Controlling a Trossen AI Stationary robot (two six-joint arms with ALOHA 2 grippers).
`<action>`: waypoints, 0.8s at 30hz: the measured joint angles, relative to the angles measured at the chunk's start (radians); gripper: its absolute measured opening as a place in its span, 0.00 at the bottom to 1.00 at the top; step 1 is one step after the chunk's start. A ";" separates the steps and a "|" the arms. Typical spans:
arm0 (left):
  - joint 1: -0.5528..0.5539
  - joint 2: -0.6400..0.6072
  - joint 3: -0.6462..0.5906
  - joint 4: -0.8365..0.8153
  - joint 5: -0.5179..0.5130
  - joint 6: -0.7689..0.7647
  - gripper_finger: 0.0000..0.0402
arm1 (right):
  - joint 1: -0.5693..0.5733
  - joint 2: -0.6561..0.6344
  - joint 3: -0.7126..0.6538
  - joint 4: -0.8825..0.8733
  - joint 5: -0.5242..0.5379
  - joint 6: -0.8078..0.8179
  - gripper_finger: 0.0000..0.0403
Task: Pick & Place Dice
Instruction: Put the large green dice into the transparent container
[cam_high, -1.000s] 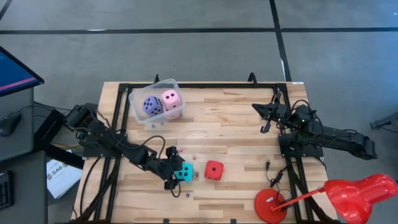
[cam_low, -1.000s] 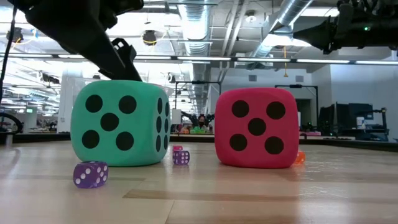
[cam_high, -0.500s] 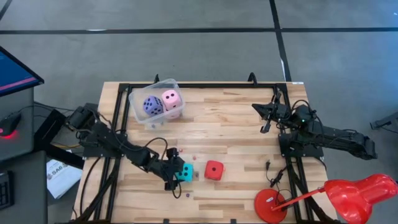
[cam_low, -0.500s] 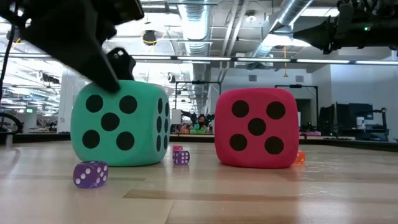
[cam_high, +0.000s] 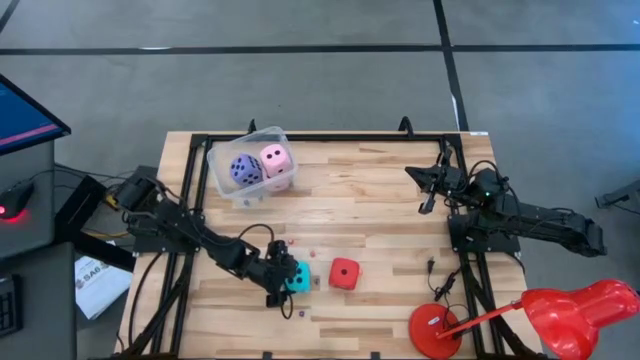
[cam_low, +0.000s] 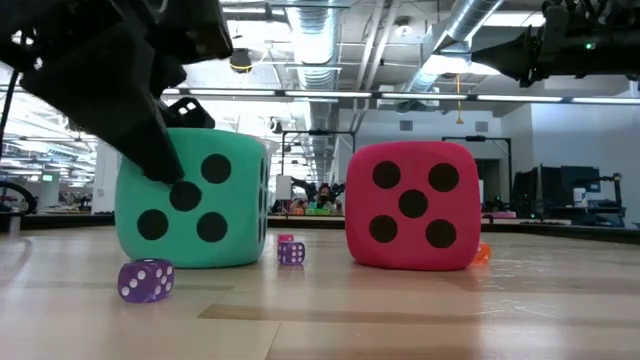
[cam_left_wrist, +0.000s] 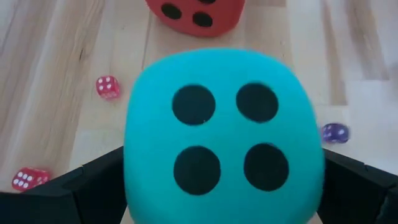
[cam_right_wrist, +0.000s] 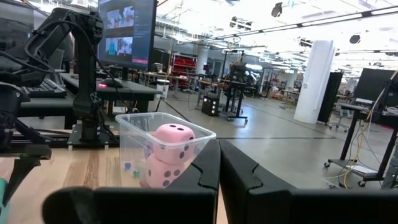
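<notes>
I have the left gripper (cam_high: 281, 281) low on the table's near-middle, fingers spread wide, one on each side of the cyan die (cam_left_wrist: 224, 137), which sits squarely between them, not yet pinched. The red die (cam_high: 344, 273) lies just beyond. The right gripper (cam_high: 428, 192) waits closed, well apart at the far right.

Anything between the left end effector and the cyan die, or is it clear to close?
Nothing visible in the way. The left end effector is open with its fingers on either side of the cyan die, nothing between them. The tiny dice on the table lie outside the fingers, and the red die sits apart.
</notes>
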 joint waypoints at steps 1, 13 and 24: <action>0.000 -0.002 0.000 0.007 0.000 0.000 1.00 | 0.000 0.000 0.000 0.000 0.000 0.000 0.00; 0.005 -0.008 0.000 0.006 -0.004 -0.004 1.00 | 0.000 0.000 0.000 0.000 0.000 -0.001 0.00; 0.005 -0.008 0.000 0.006 -0.005 -0.004 1.00 | 0.000 0.000 0.000 0.000 0.000 -0.003 0.00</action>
